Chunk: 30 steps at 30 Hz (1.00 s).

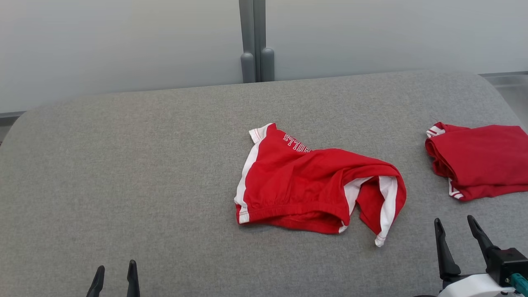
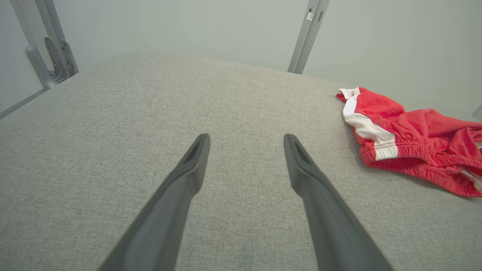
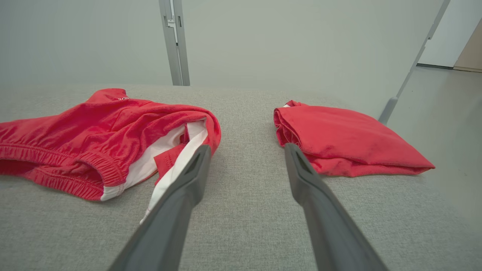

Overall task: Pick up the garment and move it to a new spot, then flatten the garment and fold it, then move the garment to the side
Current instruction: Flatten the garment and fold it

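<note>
In the head view a pair of red shorts (image 1: 301,185) with white side stripes lies rumpled on the middle of the grey fabric bench (image 1: 123,173), waistband nearest the robot and one leg folded over to show its white inside. White outlined lettering (image 1: 296,143) near the far hem sits upside down; "ULLS" can be made out, its start lost in a fold. To the right of the shorts, well apart, rests a folded red garment (image 1: 482,161) with white trim. The left gripper (image 1: 116,266) is near and to the left of the shorts, the right gripper (image 1: 453,219) near and to their right; both have fingers spread and hold nothing. In the left wrist view the left gripper (image 2: 246,137) stands wide open over bare cloth, with the shorts (image 2: 406,131) off to its right. In the right wrist view the right gripper (image 3: 247,146) gapes empty, its left finger just beside the shorts' (image 3: 113,128) white-lined leg, and the folded garment (image 3: 339,135) lies beyond its other finger.
</note>
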Tool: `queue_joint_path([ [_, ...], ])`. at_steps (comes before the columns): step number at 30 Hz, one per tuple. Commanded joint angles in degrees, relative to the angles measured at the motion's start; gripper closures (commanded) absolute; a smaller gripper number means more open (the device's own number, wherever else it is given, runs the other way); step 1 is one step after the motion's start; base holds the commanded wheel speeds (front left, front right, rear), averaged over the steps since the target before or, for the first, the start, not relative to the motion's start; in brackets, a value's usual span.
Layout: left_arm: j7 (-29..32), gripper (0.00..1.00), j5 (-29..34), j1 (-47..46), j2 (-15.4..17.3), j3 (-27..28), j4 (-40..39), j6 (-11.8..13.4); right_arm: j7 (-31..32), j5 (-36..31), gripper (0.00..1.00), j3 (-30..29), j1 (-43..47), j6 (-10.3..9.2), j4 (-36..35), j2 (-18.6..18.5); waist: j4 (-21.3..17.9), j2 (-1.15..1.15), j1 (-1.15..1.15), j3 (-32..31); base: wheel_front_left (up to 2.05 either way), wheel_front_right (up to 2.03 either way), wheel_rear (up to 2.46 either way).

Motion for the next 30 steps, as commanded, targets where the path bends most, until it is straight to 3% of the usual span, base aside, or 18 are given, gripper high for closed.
queue_joint_path([
  [1,-0.13,0.00,0.66,0.36,-0.35,0.38,0.12,-0.32,-0.14,-0.24,0.00,0.12,-0.06,-0.09,0.02,-0.21,0.05,0.00,0.00,0.02,0.00,0.00,0.00],
  [8,-0.13,0.00,2.41,-1.12,-1.43,-0.07,0.27,-1.22,-0.14,0.22,0.00,0.64,-0.78,-0.09,-0.26,-0.22,0.25,0.00,0.00,0.60,0.00,0.00,0.00],
  [14,0.86,0.00,3.54,-6.12,-1.40,-8.14,2.01,-1.60,-0.15,0.42,0.00,1.14,-1.71,-0.09,-0.43,-0.74,-0.22,0.00,0.00,1.81,0.00,0.00,0.00],
  [21,13.66,0.00,0.27,-15.21,-1.30,-19.42,3.22,-1.62,-0.14,0.94,0.00,2.17,-4.26,-0.09,-1.34,-1.26,-2.30,0.00,0.00,4.86,0.00,0.00,0.00],
  [26,21.24,0.00,-0.82,-20.93,-2.12,-21.21,3.44,-0.61,-0.15,1.32,0.00,2.49,-6.22,-0.09,-2.18,-0.48,-4.46,0.00,0.00,7.76,0.00,0.00,0.00],
  [30,23.92,0.00,-1.59,-23.18,-2.60,-21.10,4.52,0.65,-0.14,1.55,0.00,2.50,-7.09,-0.09,-2.45,0.23,-5.90,0.00,0.00,9.33,0.00,0.00,0.00],
])
